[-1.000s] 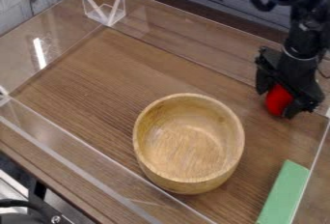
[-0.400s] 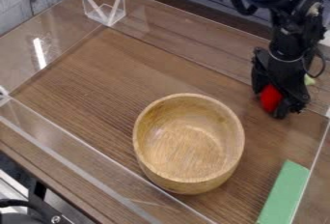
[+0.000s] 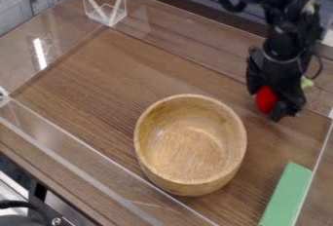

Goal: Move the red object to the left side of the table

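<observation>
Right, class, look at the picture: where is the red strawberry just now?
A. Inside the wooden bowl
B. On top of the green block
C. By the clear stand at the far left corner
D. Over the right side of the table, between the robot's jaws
D: the strawberry is held between the gripper's fingers over the table's right side, apart from the bowl and the green block.

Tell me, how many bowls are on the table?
1. The wooden bowl sits near the front middle of the table, left of the green block and in front of the gripper holding the red object. None seem hidden.
</observation>
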